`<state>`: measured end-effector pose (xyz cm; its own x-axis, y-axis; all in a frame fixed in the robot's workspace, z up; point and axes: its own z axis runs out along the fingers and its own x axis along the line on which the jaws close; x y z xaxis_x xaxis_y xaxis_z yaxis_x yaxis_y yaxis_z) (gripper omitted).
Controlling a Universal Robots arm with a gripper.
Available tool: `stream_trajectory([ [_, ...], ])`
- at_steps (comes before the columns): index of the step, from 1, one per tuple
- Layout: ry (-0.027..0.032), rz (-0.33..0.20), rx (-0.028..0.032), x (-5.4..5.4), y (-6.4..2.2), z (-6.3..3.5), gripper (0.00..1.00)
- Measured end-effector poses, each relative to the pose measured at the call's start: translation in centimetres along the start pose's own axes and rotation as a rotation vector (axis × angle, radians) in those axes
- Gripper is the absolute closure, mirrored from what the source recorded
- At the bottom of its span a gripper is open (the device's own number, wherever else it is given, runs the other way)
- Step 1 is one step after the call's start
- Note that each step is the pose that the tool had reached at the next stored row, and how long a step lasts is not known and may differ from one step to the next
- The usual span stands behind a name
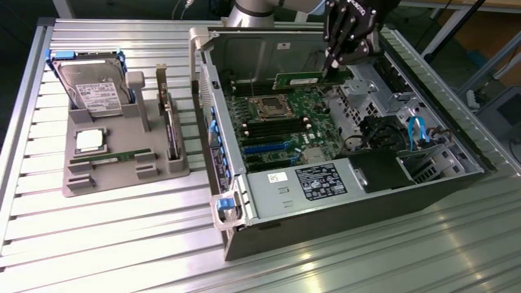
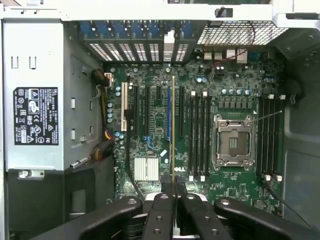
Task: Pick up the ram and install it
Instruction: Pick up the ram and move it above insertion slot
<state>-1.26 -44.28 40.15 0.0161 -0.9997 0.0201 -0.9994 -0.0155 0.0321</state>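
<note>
- The ram (image 1: 297, 80) is held near one end by the end effector (image 1: 335, 64), which is closed almost fully on the thin board. It hangs in the air inside the open computer case (image 1: 244, 201), above the motherboard (image 1: 277, 131), and it touches nothing else.
- In the wrist view the ram (image 2: 173, 130) is seen edge-on, as a thin line running out from the end effector (image 2: 173, 184). This line falls over the blue expansion slot (image 2: 169, 120), beside the black memory slots (image 2: 200, 135) and not over them. If the stick were pressed down from such a position, its contacts could be damaged against the wrong connector or against small parts of the board.
- The grip is taken near one end only, so the free end may sag or swing. A tilted stick would probably enter a slot with one corner first, and it could jam or slip in the grip.
- The side of the notch cannot be told here. A reversed stick would not seat, and added force could break the slot latches.
- The open processor socket (image 2: 233, 142) lies just beside the memory slots. A sideways error could bring the stick onto its pins, which are judged to be fragile.
- A second ram stick (image 1: 114, 157) lies in the grey tray (image 1: 122, 177) on the desk (image 1: 122, 244), well apart from the case.
</note>
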Motion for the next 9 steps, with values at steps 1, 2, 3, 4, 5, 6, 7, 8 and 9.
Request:
stream_trajectory([
  [1, 0.0, 0.0, 0.0, -0.4, -0.01, 0.01, 0.88],
  [2, 0.0, 0.0, 0.0, -0.7, -0.01, 0.01, 0.88],
  [3, 0.0, 0.0, 0.0, -1.0, -0.02, 0.02, 0.88],
  [4, 0.0, 0.0, 0.0, -1.3, -0.02, 0.02, 0.88],
  [5, 0.0, 0.0, 0.0, -1.6, -0.03, 0.03, 0.88],
  [6, 0.0, 0.0, 0.0, -1.8, -0.03, 0.03, 0.88],
  [7, -0.0001, 0.0, 0.0, -2.1, -0.03, 0.04, 0.88],
  [8, 0.0, 0.0, 0.0, -2.3, -0.04, 0.04, 0.88],
  [9, 0.0001, 0.0, -0.0001, -2.6, -0.04, 0.04, 0.88],
])
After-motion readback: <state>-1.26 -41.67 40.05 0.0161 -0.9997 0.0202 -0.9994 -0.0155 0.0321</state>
